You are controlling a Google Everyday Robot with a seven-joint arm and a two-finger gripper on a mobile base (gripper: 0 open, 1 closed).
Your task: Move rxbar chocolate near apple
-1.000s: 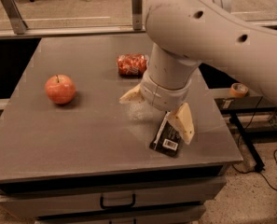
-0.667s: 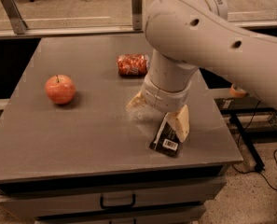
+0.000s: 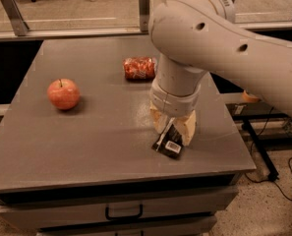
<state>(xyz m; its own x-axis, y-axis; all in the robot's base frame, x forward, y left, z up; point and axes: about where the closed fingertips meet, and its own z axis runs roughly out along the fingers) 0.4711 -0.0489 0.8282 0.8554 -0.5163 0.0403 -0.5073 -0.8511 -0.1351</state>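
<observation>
End effector (image 3: 173, 127) pointed down at the table's (image 3: 86, 146) right front part, closing on the rxbar (image 3: 168, 142), one finger on each side. Rxbar's lower end, with its white label, reached the table surface. A can (image 3: 139, 68) lay behind the arm; the apple (image 3: 63, 93) sat well apart, far left.

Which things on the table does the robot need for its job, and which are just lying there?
For the job:
rxbar chocolate, front right
apple, on the left
gripper, down over the bar

Just lying about:
orange-red can, on its side toward the back of the table
</observation>
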